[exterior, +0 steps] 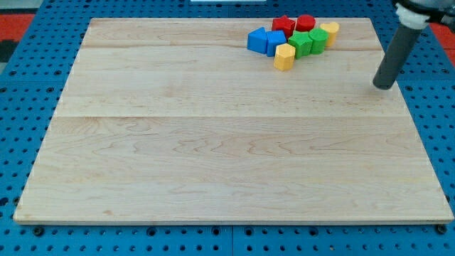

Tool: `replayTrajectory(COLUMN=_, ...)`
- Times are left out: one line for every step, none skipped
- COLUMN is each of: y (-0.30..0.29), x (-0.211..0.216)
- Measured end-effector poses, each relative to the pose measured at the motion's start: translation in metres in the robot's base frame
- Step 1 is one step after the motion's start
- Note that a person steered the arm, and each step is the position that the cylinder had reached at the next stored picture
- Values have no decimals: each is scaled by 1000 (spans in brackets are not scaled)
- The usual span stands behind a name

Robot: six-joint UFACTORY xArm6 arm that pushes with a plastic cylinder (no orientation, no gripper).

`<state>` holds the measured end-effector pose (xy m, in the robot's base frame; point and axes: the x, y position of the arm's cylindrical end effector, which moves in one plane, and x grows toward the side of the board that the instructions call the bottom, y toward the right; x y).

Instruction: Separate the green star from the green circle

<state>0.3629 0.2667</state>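
The green star (301, 44) and the green circle (318, 38) sit touching, side by side, in a tight cluster near the view's top edge of the wooden board (213, 142). The star is on the circle's left. My tip (384, 87) rests on the board at the view's right, well apart from the cluster, to the right of and below the green circle. It touches no block.
Around the greens are a red star (284, 25), a red cylinder (306, 23), a yellow block (330, 30) at the right, a yellow hexagon (284, 57) below, and two blue blocks (266, 41) at the left. A blue pegboard (21, 107) surrounds the board.
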Motion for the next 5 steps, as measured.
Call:
replayTrajectory(y=-7, x=-38)
replayTrajectory(y=-1, x=-64)
replayTrajectory(y=-7, x=-105)
replayTrajectory(y=-7, x=-145)
replayTrajectory(y=-41, x=-164)
